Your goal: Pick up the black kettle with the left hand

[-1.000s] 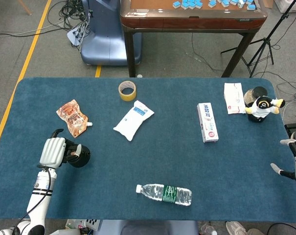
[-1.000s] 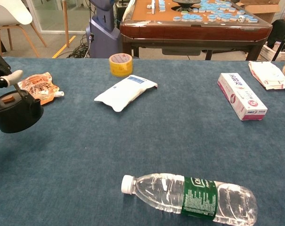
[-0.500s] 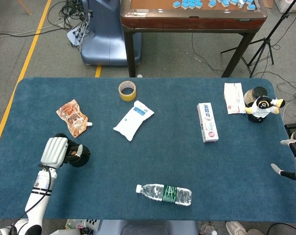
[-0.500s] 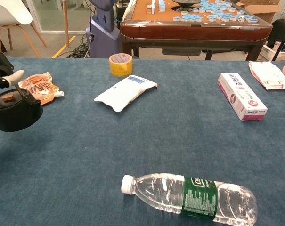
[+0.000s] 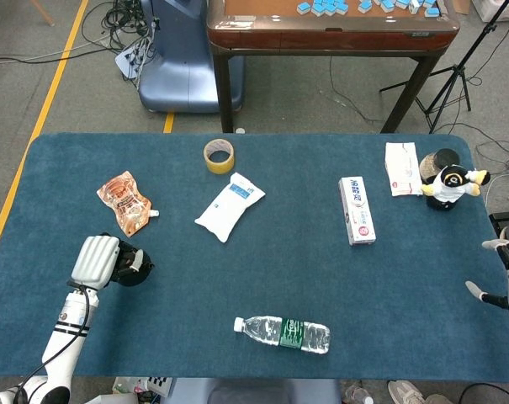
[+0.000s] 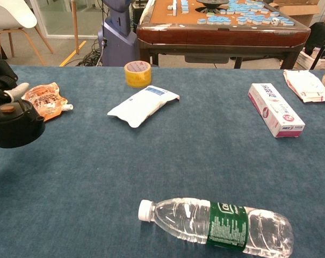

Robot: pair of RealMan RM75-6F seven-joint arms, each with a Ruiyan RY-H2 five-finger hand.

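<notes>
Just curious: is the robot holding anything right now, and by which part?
Its left hand holds the black kettle by the handle on top. The right hand holds nothing.

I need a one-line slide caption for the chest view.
Left hand holds the black kettle near the table's left edge; a water bottle lies in front.

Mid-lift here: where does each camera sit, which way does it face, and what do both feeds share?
Head view: high up, looking down on the table; shows left hand on the black kettle, right hand at the edge.
Chest view: low, looking forward across the table; only left fingers by the kettle.
Shared: kettle, water bottle, tape roll.
</notes>
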